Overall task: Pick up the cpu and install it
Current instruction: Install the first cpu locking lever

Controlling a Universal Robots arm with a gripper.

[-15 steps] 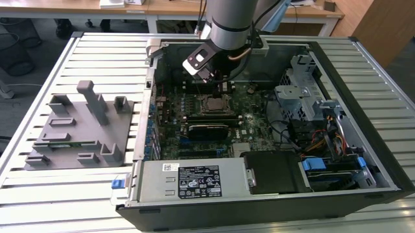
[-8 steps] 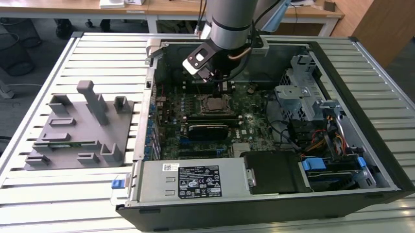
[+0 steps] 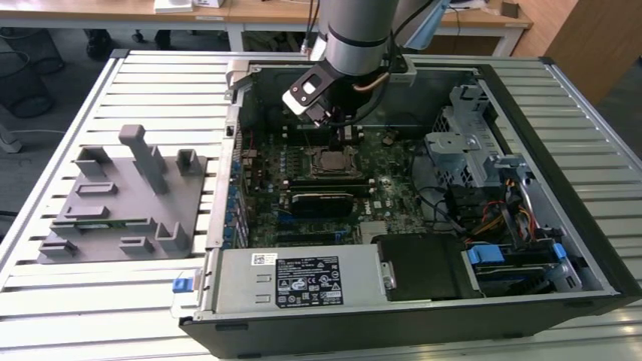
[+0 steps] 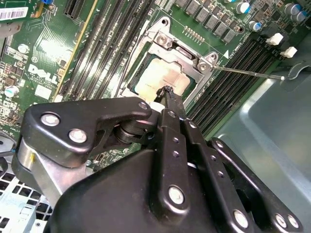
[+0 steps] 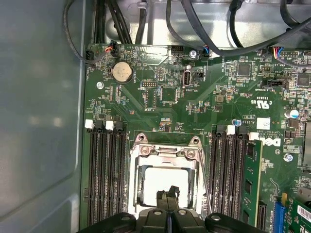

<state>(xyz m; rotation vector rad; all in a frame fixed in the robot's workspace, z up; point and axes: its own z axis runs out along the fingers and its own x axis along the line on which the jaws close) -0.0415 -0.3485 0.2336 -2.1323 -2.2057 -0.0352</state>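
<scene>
The cpu (image 5: 154,178) is a pale shiny square lying flat inside the metal socket frame (image 5: 141,151) on the green motherboard (image 5: 160,97). In the second wrist view the cpu (image 4: 151,76) sits just past my black fingertips (image 4: 168,93). My gripper (image 5: 168,193) hangs right above the near edge of the chip with its two fingers pressed together and nothing visible between them. In the exterior view the gripper (image 3: 345,135) is inside the open computer case, just behind the socket with the cpu (image 3: 331,160).
Memory slots (image 5: 104,170) flank the socket on both sides, with a thin socket lever (image 4: 248,72) lying loose beside it. A black plug-in card (image 3: 321,201) sits in front of the socket. The drive cage (image 3: 471,143), power supply (image 3: 296,280) and grey fixture plate (image 3: 116,203) surround the area.
</scene>
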